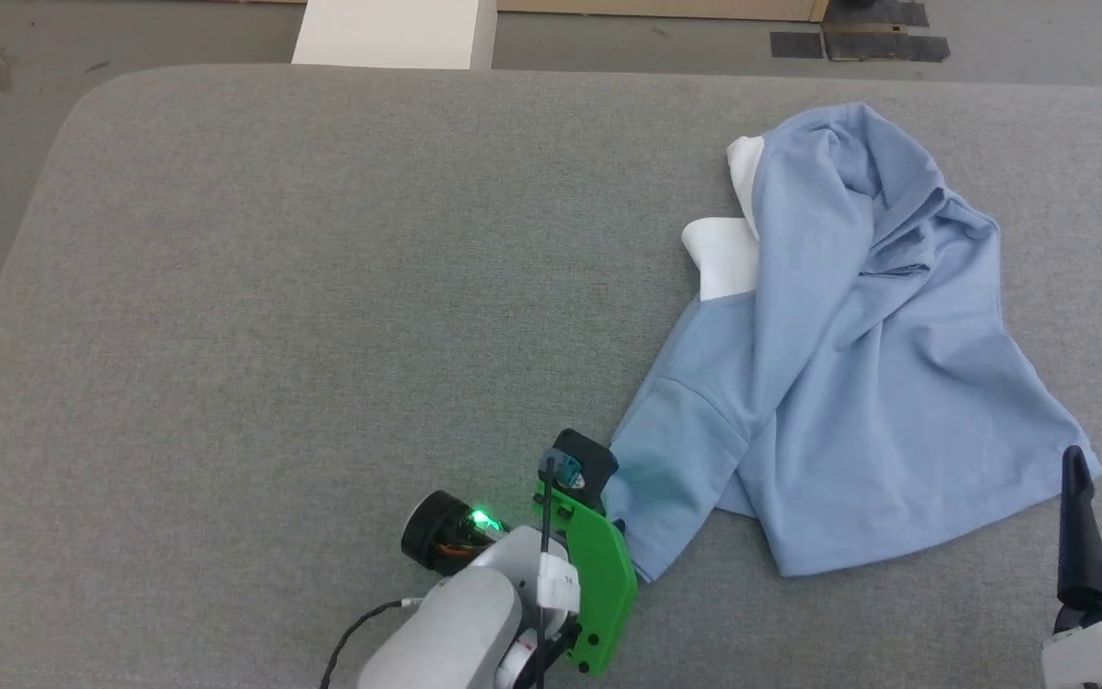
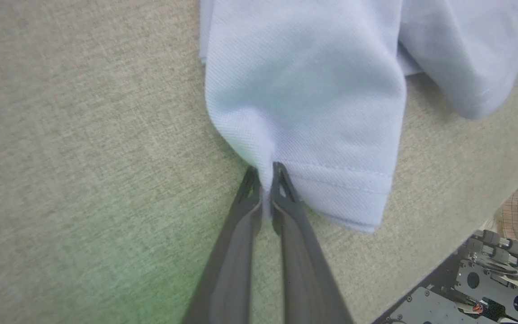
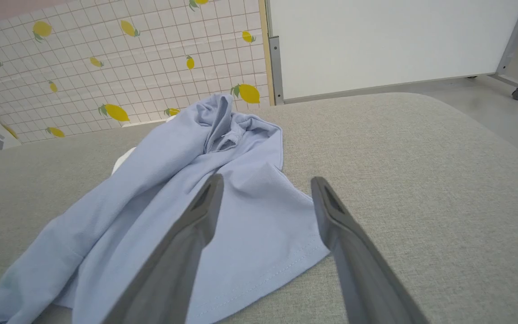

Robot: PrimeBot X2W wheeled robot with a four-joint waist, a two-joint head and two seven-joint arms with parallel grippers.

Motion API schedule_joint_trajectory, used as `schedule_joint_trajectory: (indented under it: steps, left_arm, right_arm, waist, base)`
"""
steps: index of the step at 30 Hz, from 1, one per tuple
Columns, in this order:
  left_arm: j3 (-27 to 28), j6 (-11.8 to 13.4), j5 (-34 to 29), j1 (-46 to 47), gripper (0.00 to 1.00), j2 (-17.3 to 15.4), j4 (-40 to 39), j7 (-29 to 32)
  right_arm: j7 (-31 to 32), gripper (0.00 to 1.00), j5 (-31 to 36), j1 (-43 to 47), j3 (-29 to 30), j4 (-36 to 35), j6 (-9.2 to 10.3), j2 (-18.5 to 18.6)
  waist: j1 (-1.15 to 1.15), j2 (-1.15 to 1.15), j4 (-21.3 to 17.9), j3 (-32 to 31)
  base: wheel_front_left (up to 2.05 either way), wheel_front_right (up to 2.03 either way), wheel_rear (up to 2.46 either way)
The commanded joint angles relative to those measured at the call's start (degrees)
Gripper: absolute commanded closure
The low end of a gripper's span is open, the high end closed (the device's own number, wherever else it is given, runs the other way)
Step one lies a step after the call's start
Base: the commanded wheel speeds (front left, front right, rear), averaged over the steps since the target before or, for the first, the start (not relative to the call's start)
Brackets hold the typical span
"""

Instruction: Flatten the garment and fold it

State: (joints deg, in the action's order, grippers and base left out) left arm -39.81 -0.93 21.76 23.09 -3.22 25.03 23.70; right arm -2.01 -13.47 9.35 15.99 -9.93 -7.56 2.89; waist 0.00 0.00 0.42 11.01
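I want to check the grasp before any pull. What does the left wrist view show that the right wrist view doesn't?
Left wrist view: the left gripper shut, pinching the garment right at its hemmed edge.
Right wrist view: the right gripper open, its fingers spread and pointing over the garment's hem, with a lemon-print wall and a white panel behind.
Both: the light blue garment lying crumpled on the grey table.

garment [image 1: 857,364]: on table [image 1: 321,287], right half | block [image 1: 393,33]: beyond table's far edge
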Motion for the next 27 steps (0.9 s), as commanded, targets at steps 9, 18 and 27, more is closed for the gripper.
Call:
schedule_joint_trajectory:
  steps: [9,18,27]
  left_arm:
    - [5.28,4.56,1.28,3.08,1.00,-1.78,-7.72,-6.77]
    - [19.04,13.13,1.05,2.09,1.00,-13.43,-21.20,-8.17]
    - [25.81,15.26,4.43,0.43,0.00,-13.18,-12.25,-16.68]
  right_arm:
    - [-0.16,0.00,-0.89,-0.78,0.41,0.76,0.08,-0.02]
    - [-0.12,0.00,-0.94,-1.30,0.99,0.11,0.08,-0.02]
    - [0.69,0.00,0.03,-3.12,1.32,-0.96,0.08,-0.02]
  waist:
    - [0.00,0.00,2.04,-2.34]
    - [0.00,0.00,1.69,0.44]
    - [0.00,0.00,0.37,4.69]
  base:
    - [0.00,0.00,0.00]
    - [0.00,0.00,0.00]
    - [0.00,0.00,0.00]
